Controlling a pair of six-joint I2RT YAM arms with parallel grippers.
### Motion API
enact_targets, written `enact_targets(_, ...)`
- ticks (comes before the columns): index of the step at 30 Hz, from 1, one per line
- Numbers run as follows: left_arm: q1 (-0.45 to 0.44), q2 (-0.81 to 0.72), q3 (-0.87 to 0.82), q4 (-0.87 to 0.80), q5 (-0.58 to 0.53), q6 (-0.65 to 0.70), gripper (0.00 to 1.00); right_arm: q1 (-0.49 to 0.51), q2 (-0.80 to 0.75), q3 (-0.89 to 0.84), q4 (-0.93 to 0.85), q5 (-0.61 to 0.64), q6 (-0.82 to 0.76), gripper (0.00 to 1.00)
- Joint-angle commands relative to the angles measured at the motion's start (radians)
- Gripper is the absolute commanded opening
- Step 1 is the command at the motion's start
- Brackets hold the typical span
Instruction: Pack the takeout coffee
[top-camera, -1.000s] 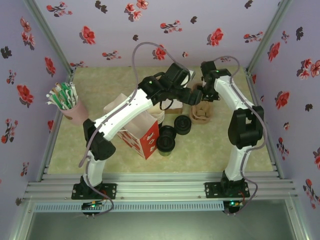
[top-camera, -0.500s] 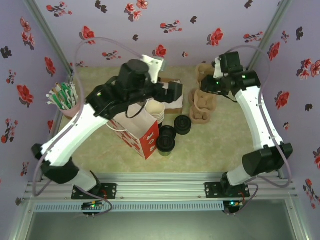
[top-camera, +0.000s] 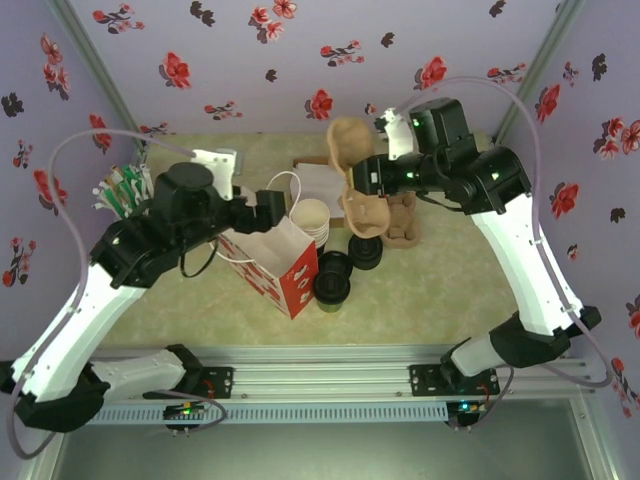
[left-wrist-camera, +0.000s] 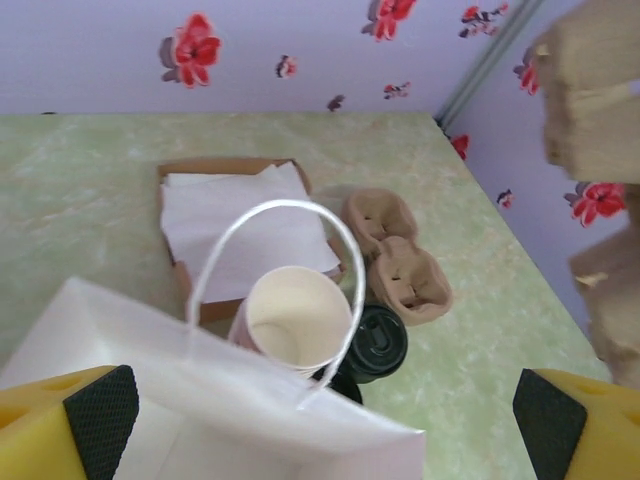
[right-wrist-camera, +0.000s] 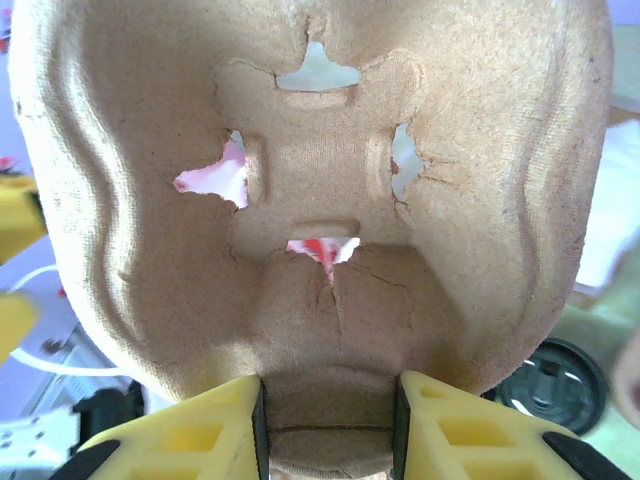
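Top view: above and behind my bases, looking down on the whole table (top-camera: 420, 290).
Left wrist: close above the white bag (left-wrist-camera: 200, 420), facing far right.
Right wrist: behind my right gripper (right-wrist-camera: 328, 400), hard against the pulp carrier (right-wrist-camera: 310, 200).
Shared: bag and carrier also appear from above.

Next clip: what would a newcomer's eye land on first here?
First, the brown pulp cup carrier, held up in the air over the back of the table by the right pincer. Next, the white paper bag with red print at centre, with the open left pincer poised over its top edge.
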Motion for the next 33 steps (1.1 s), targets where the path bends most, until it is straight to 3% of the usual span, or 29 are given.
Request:
enact_targets(1,0.067,-0.083,-0.015,-0.054,0.000,-0.022,0.99,0.081,0.054,0.075,-0.032,-0.004,0.019,0.35)
enact_targets(8,0.168,-0.168,-0.020,-0.136,0.017,-0.011,0.99,0.232,0.193,0.225,-0.054,0.004,0.008,0.35)
enact_targets(14,0.187,-0.247,-0.083,-0.124,0.005,-0.043,0.99,0.290,0.350,0.382,-0.112,0.022,-0.003,0.34)
enact_targets(22,0.187,-0.333,-0.148,-0.126,-0.052,-0.073,0.96,0.313,0.508,0.528,-0.178,0.014,-0.013,0.34)
enact_targets(33,0.187,-0.343,-0.172,-0.129,-0.097,-0.073,0.94,0.320,0.589,0.551,-0.189,0.001,-0.027,0.33)
